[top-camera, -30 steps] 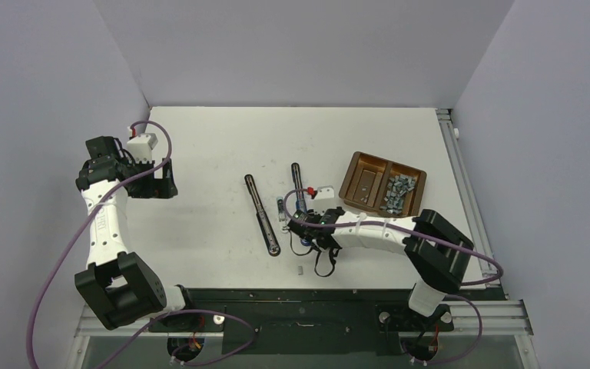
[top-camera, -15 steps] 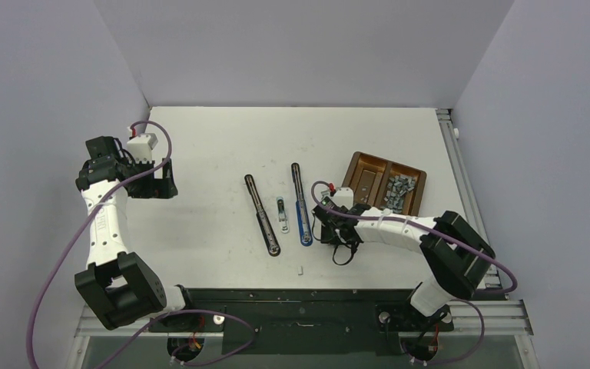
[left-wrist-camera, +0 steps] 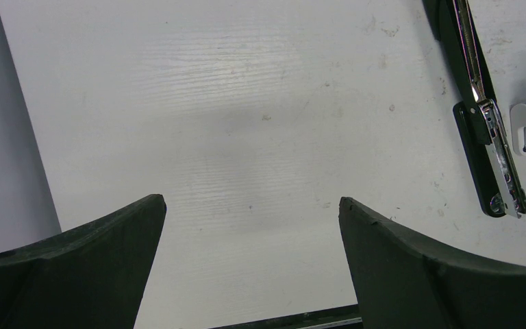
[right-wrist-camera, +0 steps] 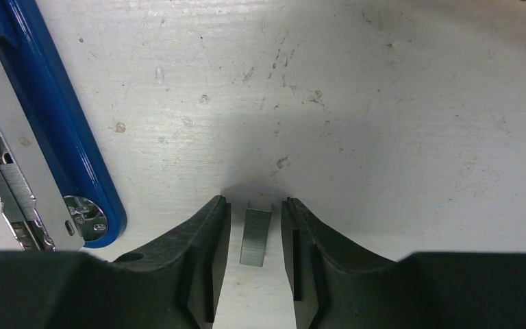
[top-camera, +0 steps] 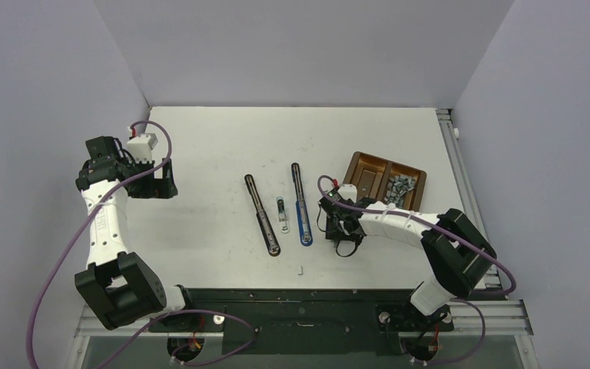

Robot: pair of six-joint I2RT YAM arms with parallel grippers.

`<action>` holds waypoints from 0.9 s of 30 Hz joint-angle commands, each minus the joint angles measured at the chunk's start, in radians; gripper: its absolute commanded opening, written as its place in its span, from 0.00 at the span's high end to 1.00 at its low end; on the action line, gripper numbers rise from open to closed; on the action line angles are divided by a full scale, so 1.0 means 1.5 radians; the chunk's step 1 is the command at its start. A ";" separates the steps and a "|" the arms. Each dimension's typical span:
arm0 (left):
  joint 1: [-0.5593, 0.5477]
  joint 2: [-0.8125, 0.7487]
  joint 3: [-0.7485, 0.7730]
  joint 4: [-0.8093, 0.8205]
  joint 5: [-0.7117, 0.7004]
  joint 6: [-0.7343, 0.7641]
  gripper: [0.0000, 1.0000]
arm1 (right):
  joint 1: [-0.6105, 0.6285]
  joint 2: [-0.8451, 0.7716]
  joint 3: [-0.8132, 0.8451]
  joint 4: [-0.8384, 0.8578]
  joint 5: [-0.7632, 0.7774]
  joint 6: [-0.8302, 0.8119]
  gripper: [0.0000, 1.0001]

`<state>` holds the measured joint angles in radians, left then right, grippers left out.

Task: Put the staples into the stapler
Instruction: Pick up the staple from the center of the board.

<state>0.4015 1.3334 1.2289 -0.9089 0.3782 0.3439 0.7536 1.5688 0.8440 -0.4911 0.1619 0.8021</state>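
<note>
Right wrist view — one staple strip (right-wrist-camera: 255, 236) is seen inside the right pincer (right-wrist-camera: 255, 204), not yet clenched — next it must be squeezed and lifted.

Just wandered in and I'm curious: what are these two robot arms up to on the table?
The right gripper is down over one short silver staple strip on the white table, black fingers open either side, not yet pinching it. Beside it lies the blue stapler, opened flat. A black stapler lies further left; the brown tray holds more staples. The left gripper hangs open off to the side, holding nothing.
</note>
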 commanded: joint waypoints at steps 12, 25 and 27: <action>0.006 -0.014 0.019 0.021 0.015 -0.004 0.04 | -0.011 0.059 0.078 -0.098 -0.041 -0.038 0.74; 0.006 -0.017 0.016 0.024 0.011 -0.003 0.04 | -0.010 0.085 0.105 -0.111 -0.032 -0.055 0.85; 0.006 -0.018 0.015 0.026 0.008 -0.002 0.04 | -0.010 0.091 0.111 -0.118 -0.025 -0.059 0.86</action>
<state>0.4015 1.3334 1.2289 -0.9058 0.3782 0.3435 0.7444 1.6760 0.9840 -0.6445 0.0971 0.7341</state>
